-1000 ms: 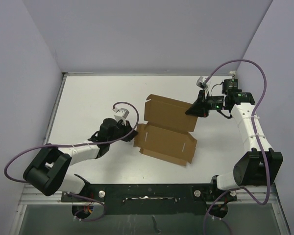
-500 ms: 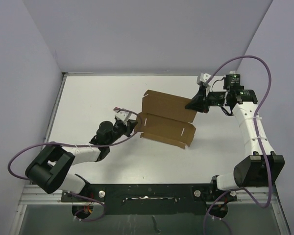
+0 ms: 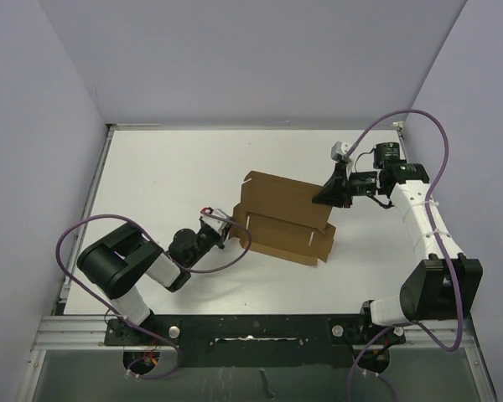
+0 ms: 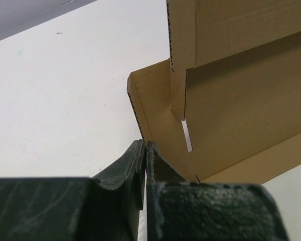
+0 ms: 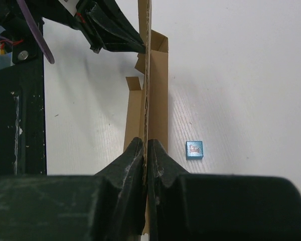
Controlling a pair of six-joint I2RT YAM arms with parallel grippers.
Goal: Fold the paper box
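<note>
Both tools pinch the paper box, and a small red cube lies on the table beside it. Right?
Not quite: the cube is blue, as the right wrist view shows. The left tool and right tool do pinch the paper box.

Brown paper box [image 3: 282, 223], half-folded, panel upright.

1. We see the right gripper [image 5: 146, 145] with its jaws pressed together on the thin edge of the paper box [image 5: 158, 90]. The box panel stands upright and runs straight away from us.
2. At the far end, the left gripper [image 5: 121, 37] meets the same cardboard from the left.
3. A small blue cube [image 5: 194, 149] lies on the white counter [image 5: 241, 75], just right of the box and not touching it.
4. A black rail [image 5: 15, 125] runs along the left side.
</note>
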